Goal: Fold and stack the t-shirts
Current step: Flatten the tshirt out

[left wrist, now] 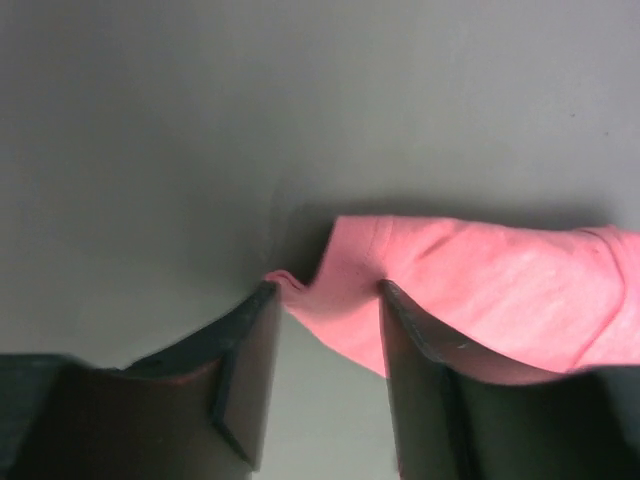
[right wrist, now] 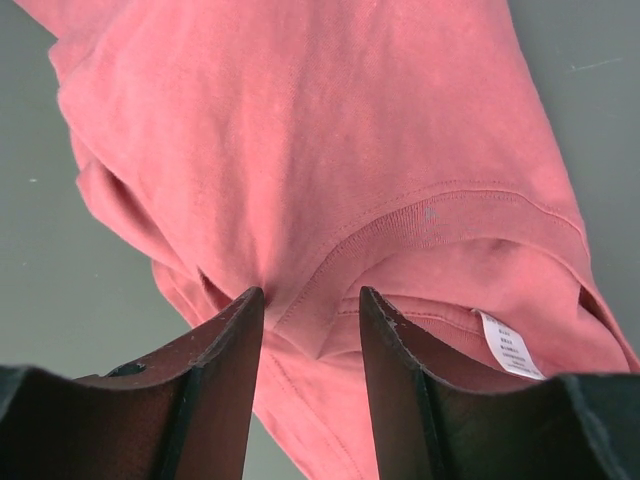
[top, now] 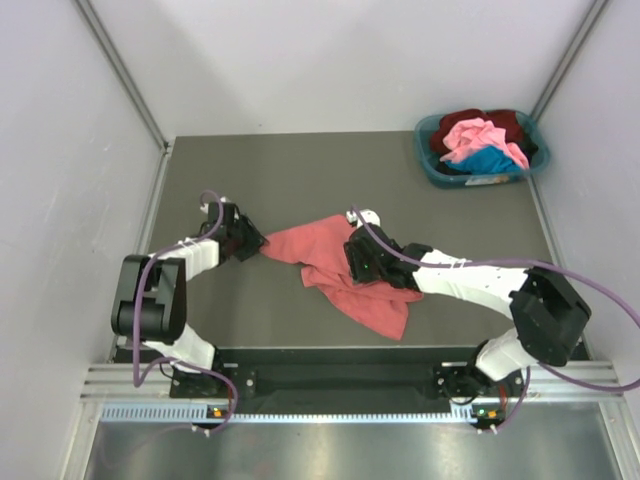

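Observation:
A salmon-red t-shirt [top: 340,272] lies crumpled in the middle of the table. My left gripper [top: 260,244] is at its left corner. In the left wrist view the left gripper [left wrist: 328,288] stands open, with the corner of the salmon-red t-shirt [left wrist: 460,290] lying between the fingertips. My right gripper [top: 354,262] is down on the shirt's middle. In the right wrist view the right gripper [right wrist: 312,292] is open and straddles the collar seam [right wrist: 440,215] of the salmon-red t-shirt [right wrist: 300,120]; its white label [right wrist: 510,345] shows to the right. Pink [top: 478,134], dark maroon [top: 505,122] and blue [top: 488,160] t-shirts lie heaped in the basket.
A teal plastic basket [top: 432,168] stands at the table's far right corner. The dark grey table [top: 300,180] is walled by white panels on the left, back and right. Both arms reach inward from the near edge.

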Controlling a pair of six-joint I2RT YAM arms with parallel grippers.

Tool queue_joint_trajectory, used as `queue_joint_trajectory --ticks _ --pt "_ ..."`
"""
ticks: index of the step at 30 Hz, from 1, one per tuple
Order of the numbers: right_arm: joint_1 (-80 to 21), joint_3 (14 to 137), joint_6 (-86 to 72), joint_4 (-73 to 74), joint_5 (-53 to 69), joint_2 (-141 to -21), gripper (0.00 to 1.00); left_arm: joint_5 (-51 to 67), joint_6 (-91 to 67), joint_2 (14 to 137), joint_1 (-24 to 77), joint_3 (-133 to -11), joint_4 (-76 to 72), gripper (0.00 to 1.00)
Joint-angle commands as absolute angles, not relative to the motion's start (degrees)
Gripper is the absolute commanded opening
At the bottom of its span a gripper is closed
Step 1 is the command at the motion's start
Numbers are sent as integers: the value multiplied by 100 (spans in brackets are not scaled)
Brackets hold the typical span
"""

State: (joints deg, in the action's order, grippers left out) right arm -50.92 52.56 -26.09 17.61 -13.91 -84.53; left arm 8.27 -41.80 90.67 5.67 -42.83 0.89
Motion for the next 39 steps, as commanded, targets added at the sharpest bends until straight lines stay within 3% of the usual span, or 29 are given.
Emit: queue_joint_trajectory --ticks 1,3,4,7,8,10,12,13,17,24,27,29,32,33,36,39 --pt "-5168 5335 -2575 1573 -1468 -8604 44 861 -4052 9386 589 -4245 202 45" --pt "-5168 5361 -2706 1687 -1581 -8639 44 870 -4043 9396 598 -4245 246 37" --pt "-5168 5361 -2751 1783 -1617 -8657 44 870 -4043 9369 606 -4245 246 25" --pt "-5168 5300 -2891 1802 -1670 -8692 44 958 -4078 9343 598 -4280 290 0" --pt "-5168 5291 -2909 1776 -1679 -8718 43 1010 -4096 9325 606 -4359 307 0" --pt "-5159 5361 -2857 1714 -1705 -8762 31 1177 -4183 9264 598 -4508 412 0" --pt "-5072 5789 -2647 1731 -1705 -8894 5 1169 -4201 9203 580 -4981 631 0" --pt "-5028 6009 -2559 1731 -1705 -8938 0 951 -4201 9133 563 -5244 1094 0" --pt "-4852 7704 -2005 1985 -1547 -9429 0 704 -4149 8886 264 -7200 2089 0" --pt "-4852 11788 -1556 2882 -1055 -10072 0 168 -3868 8315 -220 -10350 3488 0" --pt "-4843 12444 -1503 3120 -1107 -10029 0 289 -3814 8209 -220 -11476 3918 0" --pt "-4825 12323 -1512 3138 -1160 -9679 0 535 -3858 8095 -211 -11715 3990 0" --pt "-4755 11227 -1643 2963 -1327 -8932 0 1299 -4069 7639 -202 -11016 3623 0" --pt "-4737 10301 -1739 2823 -1423 -8703 0 1892 -4296 7281 -193 -10647 3073 0" --pt "-4510 8433 -2003 2313 -1380 -7894 0 2617 -5043 6482 -18 -8689 2025 0" --pt "-4062 7017 -2092 1978 -1354 -7419 0 2349 -5247 5917 1391 -6903 1468 0"
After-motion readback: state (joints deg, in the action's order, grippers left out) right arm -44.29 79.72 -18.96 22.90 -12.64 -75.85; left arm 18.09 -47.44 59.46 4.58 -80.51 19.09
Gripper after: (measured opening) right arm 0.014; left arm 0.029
